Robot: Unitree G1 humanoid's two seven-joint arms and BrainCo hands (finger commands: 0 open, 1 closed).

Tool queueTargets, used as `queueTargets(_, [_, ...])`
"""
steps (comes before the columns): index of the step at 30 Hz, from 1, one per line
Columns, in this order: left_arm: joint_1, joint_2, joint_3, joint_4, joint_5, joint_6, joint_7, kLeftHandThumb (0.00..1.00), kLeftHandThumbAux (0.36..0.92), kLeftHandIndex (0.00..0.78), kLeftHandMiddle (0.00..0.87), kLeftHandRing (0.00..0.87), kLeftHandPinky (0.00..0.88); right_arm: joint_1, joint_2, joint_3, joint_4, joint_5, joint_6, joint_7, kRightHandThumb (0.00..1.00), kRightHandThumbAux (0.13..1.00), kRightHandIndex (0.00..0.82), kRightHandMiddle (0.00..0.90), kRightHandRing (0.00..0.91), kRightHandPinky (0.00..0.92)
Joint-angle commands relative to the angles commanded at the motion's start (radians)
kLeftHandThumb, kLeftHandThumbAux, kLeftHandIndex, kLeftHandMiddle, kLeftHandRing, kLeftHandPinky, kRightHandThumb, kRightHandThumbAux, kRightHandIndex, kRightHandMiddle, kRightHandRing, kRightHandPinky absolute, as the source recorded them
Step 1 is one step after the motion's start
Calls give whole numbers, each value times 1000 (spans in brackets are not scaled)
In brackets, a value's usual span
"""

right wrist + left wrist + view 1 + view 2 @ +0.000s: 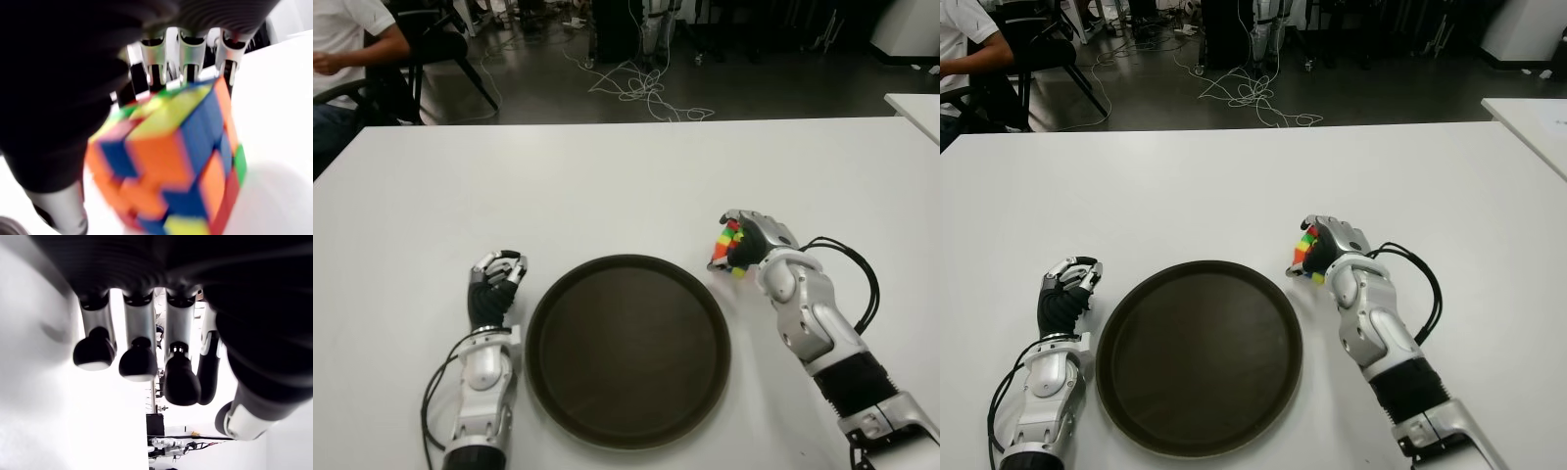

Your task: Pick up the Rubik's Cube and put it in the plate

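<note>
Rubik's Cube gripped in the right hand, fingers wrapped over its far faces, just right of the dark round plate and close above the table. Set-down step by the look of it; cube not over the rim. Next move likely a release onto the table just right of the plate. Left hand idle just left of the plate, fingers loosely curled around nothing. White table otherwise bare. Beyond its far edge, tangled cables on a dark floor, a seated person at far left.
</note>
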Motion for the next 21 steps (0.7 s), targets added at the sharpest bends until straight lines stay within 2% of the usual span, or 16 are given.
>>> queueTargets(6, [-1, -3, 3, 4, -8, -5, -2, 718, 700, 445, 803, 831, 830, 7, 1, -13, 5, 17, -26, -28, 82, 808, 469, 475, 496, 528])
queueTargets(10, [0, -4, 4, 0, -11, -3, -2, 718, 700, 445, 802, 831, 829, 11, -1, -18, 9, 25, -42, -42, 103, 802, 496, 534, 562, 574])
queueTargets(15, [1, -4, 3, -2, -9, 2, 2, 718, 700, 445, 802, 833, 832, 14, 1, -22, 15, 29, -58, -60, 122, 803, 514, 571, 601, 619])
queueTargets(21, [3, -3, 2, -10, -10, 11, -1, 717, 700, 445, 800, 831, 832, 18, 4, -31, 18, 44, -71, -73, 199, 806, 546, 626, 646, 653])
